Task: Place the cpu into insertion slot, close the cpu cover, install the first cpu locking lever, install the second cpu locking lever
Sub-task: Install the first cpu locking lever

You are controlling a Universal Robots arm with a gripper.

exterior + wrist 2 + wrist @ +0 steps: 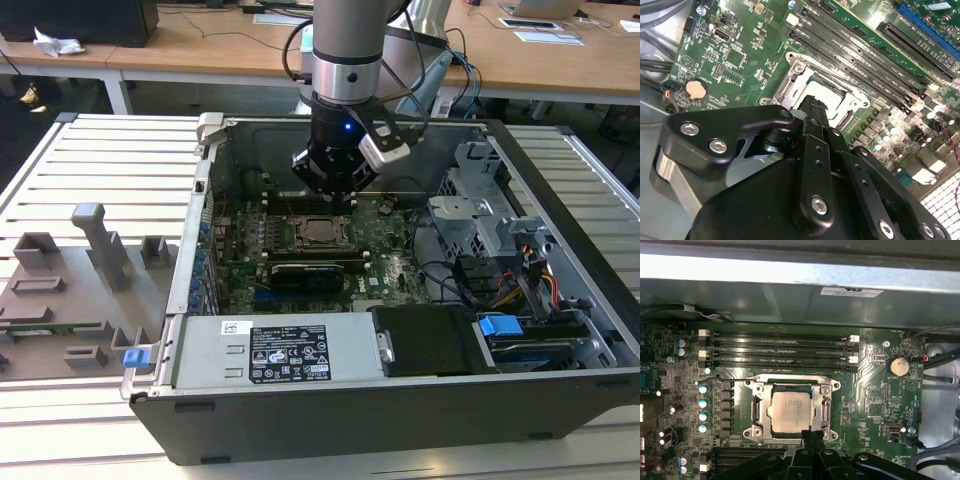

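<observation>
The cpu [791, 410], a silver-grey square chip, lies flat in the insertion slot [785, 432] on the green motherboard. The cpu cover [790, 381], a silver metal frame, lies down around it, and the chip's top shows through the cut-out. My gripper [810, 439] hovers at one edge of the socket with its black fingers pressed together and nothing between them. In the second wrist view the fingertips [812, 106] cover part of the chip [827, 95]. The exterior view shows the gripper [338, 203] just above and behind the cpu [320, 232] inside the open computer case.
Long black memory slots [775, 347] run beside the socket, and a coin battery [898, 365] sits nearby. In the case, a power supply [280, 350] lies at the front and a drive cage [490, 220] at the exterior view's right. Grey fixtures [90, 260] stand on the slatted table.
</observation>
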